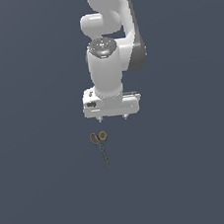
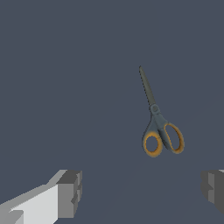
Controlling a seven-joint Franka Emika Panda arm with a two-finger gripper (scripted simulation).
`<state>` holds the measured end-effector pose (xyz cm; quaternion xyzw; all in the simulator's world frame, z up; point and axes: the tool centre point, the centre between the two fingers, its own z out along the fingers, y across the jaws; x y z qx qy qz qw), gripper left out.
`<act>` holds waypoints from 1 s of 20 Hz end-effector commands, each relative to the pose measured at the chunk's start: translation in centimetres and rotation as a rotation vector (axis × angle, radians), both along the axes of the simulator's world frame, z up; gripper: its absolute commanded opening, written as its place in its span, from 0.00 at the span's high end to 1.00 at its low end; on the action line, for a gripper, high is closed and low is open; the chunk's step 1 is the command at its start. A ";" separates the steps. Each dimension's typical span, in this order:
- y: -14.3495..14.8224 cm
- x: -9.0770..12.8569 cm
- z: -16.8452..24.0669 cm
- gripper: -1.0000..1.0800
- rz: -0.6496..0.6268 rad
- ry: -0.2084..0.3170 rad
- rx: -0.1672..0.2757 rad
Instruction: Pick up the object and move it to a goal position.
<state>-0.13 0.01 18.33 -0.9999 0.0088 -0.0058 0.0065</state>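
Observation:
A small pair of scissors lies flat on the dark grey floor, with two orange loop handles and thin dark blades. In the exterior view the handles sit closest to the arm and the blades point away toward the viewer. My gripper hangs above the floor, just behind the handles and a little toward the exterior view's right. It is open, and nothing is between its fingers. In the wrist view the scissors lie ahead of the two grey fingertips, apart from them, with my gripper spread wide.
The white arm rises behind the gripper to the frame's upper edge. Plain dark grey floor surrounds the scissors on all sides.

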 end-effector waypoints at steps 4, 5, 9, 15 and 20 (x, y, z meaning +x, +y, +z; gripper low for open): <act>0.3 0.1 0.2 0.04 0.010 -0.003 0.002; 0.6 0.1 0.3 0.04 0.018 -0.006 0.003; 1.9 0.2 1.0 0.04 0.058 -0.020 0.009; 2.1 0.3 1.1 0.04 0.066 -0.023 0.010; 1.3 0.9 0.1 0.04 0.068 -0.020 0.008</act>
